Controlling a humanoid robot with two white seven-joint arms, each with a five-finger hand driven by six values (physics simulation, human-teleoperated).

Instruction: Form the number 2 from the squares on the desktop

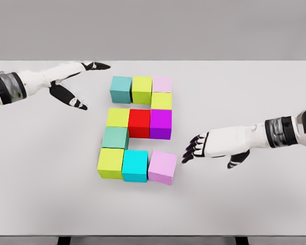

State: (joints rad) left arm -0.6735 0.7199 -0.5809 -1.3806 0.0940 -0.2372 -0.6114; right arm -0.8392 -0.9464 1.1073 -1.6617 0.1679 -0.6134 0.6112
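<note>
Coloured cubes lie on the white table [245, 92] in the shape of a 2. The top row holds a teal cube [121, 88], an olive cube [142, 88] and a pale pink cube [162, 84], with a yellow-green cube [161, 101] below the pink one. The middle row runs yellow cube [118, 117], red cube [139, 122], purple cube [160, 123]. Under the yellow one a green-teal cube [115, 137] leads to the bottom row: lime cube [110, 162], cyan cube [134, 165], slightly skewed pink cube [162, 166]. My right hand [194, 148] is open just right of that pink cube, apart from it. My left hand [84, 84] is open at the upper left.
The table's front edge [153, 235] runs along the bottom of the view, and its far edge lies just behind the top row of cubes. Nothing else stands on the table besides the cubes.
</note>
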